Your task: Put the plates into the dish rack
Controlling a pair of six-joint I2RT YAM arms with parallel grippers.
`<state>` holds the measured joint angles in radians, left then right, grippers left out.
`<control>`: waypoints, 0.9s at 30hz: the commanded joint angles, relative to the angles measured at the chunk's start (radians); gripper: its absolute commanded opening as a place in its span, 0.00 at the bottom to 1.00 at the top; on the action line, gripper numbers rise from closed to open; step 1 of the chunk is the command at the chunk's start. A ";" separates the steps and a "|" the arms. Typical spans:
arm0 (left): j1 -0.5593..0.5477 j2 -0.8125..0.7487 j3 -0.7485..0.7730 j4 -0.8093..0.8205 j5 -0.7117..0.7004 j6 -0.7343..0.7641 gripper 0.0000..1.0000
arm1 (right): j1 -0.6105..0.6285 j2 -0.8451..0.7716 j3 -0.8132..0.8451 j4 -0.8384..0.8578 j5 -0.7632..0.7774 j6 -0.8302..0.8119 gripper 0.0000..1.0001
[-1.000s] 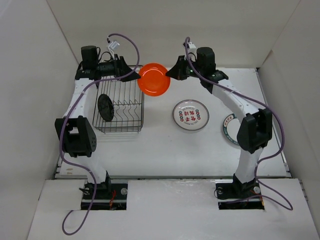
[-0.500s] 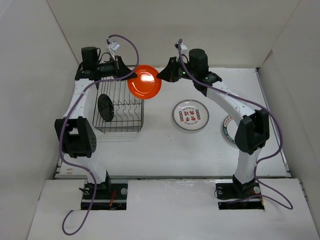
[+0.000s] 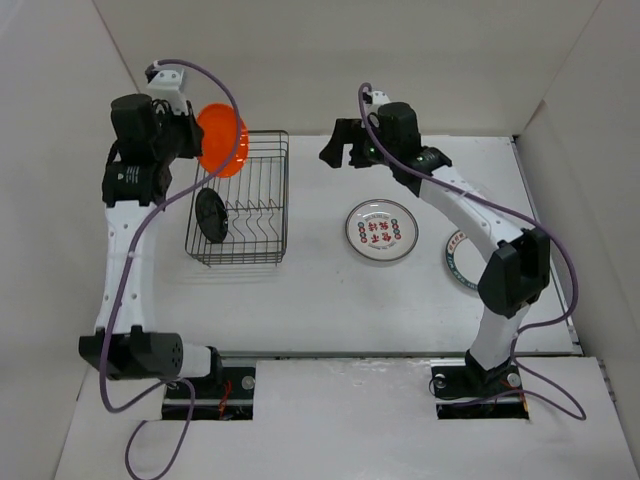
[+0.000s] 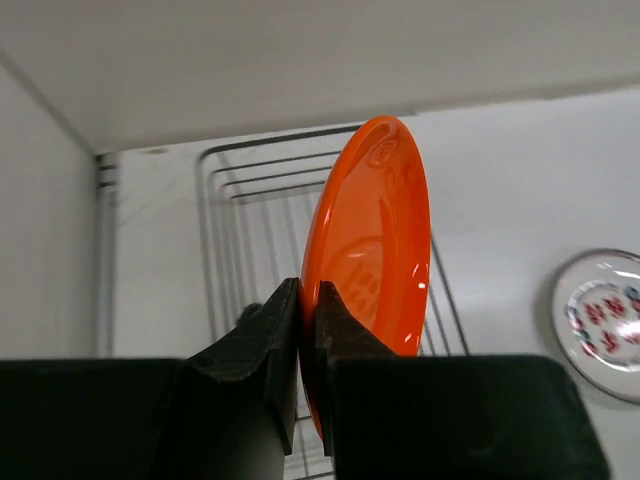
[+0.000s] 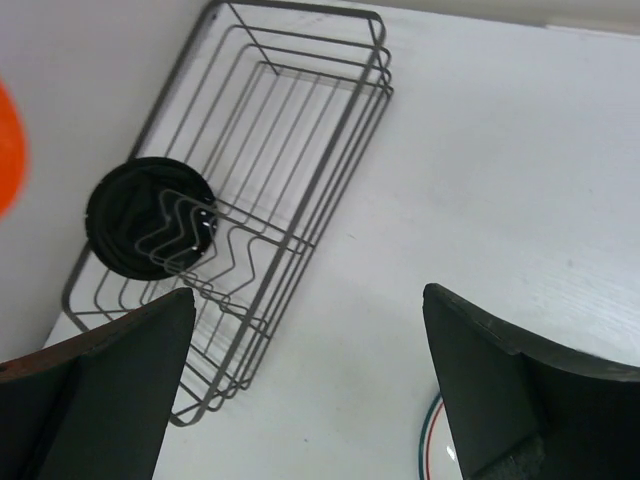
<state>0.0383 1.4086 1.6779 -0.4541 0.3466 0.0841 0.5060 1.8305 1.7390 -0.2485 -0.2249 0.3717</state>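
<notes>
My left gripper (image 3: 196,141) (image 4: 308,292) is shut on the lower rim of the small orange plate (image 3: 222,140) (image 4: 375,235). It holds the plate on edge above the far left end of the dish rack (image 3: 284,200) (image 4: 208,240) (image 5: 345,130). A small black plate (image 3: 210,215) (image 5: 150,218) stands upright in the rack's near end. My right gripper (image 3: 336,150) (image 5: 308,292) hangs open and holds nothing, to the right of the rack. The white plate with red characters (image 3: 381,230) (image 4: 605,320) lies flat on the table. The green-rimmed plate (image 3: 455,258) is partly behind my right arm.
White walls close in the table on the left, back and right. The rack sits close to the left wall. My right arm arches over the right-hand plates. An orange sliver of the held plate (image 5: 8,150) shows at the right wrist view's left edge.
The orange plate passed from my right gripper to my left. My left arm swung it left over the rack's far end; my right gripper opened and stayed near the middle.
</notes>
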 commanded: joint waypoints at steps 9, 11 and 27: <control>-0.087 -0.097 -0.214 -0.038 -0.644 0.026 0.00 | 0.091 -0.155 -0.038 -0.140 0.197 -0.031 1.00; -0.116 -0.097 -0.224 -0.038 -0.684 0.036 0.00 | 0.091 -0.169 -0.047 -0.140 0.197 -0.031 1.00; -0.193 0.004 -0.323 0.097 -0.836 0.098 0.00 | 0.100 -0.211 -0.093 -0.176 0.240 -0.031 1.00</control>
<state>-0.1513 1.4101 1.3670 -0.4339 -0.4416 0.1596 0.5980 1.6562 1.6409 -0.4362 0.0074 0.3508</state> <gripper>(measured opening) 0.054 0.998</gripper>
